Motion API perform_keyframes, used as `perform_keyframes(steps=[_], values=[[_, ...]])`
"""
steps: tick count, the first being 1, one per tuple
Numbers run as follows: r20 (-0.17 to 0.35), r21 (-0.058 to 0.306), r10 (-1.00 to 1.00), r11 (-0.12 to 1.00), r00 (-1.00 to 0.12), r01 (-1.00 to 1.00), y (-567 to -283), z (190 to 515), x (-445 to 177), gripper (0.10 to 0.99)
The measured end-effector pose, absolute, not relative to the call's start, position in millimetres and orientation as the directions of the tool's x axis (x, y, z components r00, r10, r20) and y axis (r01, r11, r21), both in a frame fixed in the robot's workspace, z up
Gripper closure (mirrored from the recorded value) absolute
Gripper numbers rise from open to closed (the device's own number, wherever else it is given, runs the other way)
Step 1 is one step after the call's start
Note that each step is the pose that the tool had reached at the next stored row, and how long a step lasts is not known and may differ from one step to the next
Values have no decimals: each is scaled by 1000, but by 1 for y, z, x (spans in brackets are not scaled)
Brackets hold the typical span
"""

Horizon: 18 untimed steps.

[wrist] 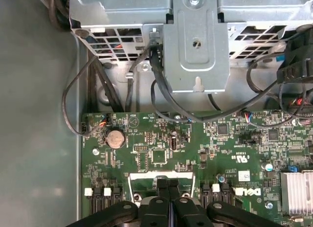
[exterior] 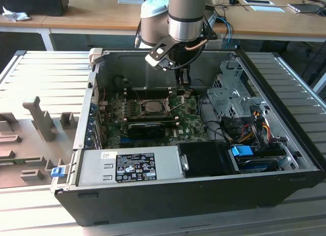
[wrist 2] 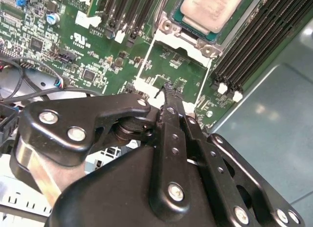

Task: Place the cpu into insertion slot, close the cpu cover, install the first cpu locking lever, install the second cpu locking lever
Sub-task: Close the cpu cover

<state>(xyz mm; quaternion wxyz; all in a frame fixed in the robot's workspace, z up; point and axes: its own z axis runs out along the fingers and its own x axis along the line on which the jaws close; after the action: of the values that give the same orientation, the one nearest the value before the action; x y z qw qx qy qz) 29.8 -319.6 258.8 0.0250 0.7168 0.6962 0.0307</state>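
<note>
Gripper (wrist 2: 170, 90), fingers pressed together with nothing seen between them, hangs just over the board (wrist 2: 98, 56). The cpu (wrist 2: 212, 9) lies near, ahead of its tips.

A black-and-white printed sticker (exterior: 135, 167) fronts the power supply (exterior: 97, 169); white lettering (wrist: 243, 191) marks the motherboard (wrist: 146, 139).

pale matt metal cpu (wrist 2: 211, 9), dull grey sheet-metal drive cage (wrist: 195, 41)
</note>
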Motion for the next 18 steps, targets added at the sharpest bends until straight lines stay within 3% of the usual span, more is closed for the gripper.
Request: perform_keyframes(steps=[18], values=[[9,76,1000,-30,29,997,-320,258,54,980]])
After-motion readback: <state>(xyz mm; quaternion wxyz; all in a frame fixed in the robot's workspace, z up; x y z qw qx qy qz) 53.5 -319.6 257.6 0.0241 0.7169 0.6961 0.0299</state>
